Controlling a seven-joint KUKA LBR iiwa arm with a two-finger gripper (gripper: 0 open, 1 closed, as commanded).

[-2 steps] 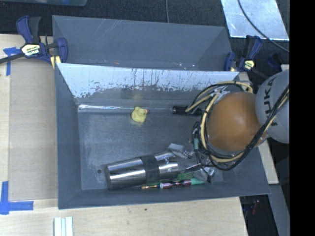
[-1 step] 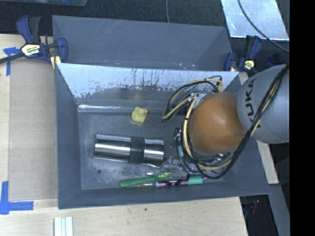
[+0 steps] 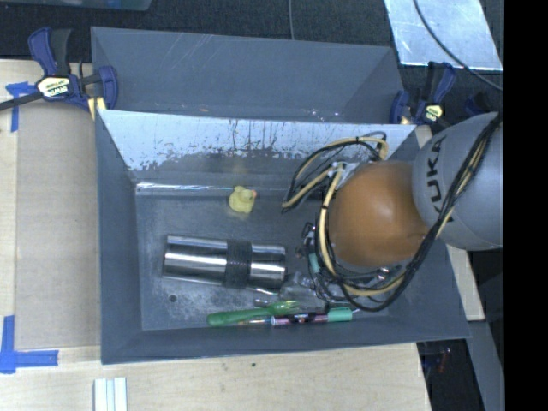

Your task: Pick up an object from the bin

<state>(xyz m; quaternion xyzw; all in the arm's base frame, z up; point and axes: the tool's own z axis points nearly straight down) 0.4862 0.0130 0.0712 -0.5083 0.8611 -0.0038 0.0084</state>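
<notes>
- Silver metal cylinder with a black band (image 3: pixel 224 261): lying flat on the floor of the grey metal bin (image 3: pixel 120 255), left of centre, nearest the gripper.
- Probably rolling or slipping out of a pinch, being round and smooth.
- Long axis running left to right, right end pointing at the arm.
- Small yellow lump (image 3: pixel 242 199) sitting behind, well apart.
- Green marker pen (image 3: pixel 257 317) lying along the front wall, close enough to risk being snagged instead.
- Gripper (image 3: pixel 310 274) hanging under the orange wrist cover (image 3: pixel 372 217); open or closed, impossible to tell.
</notes>
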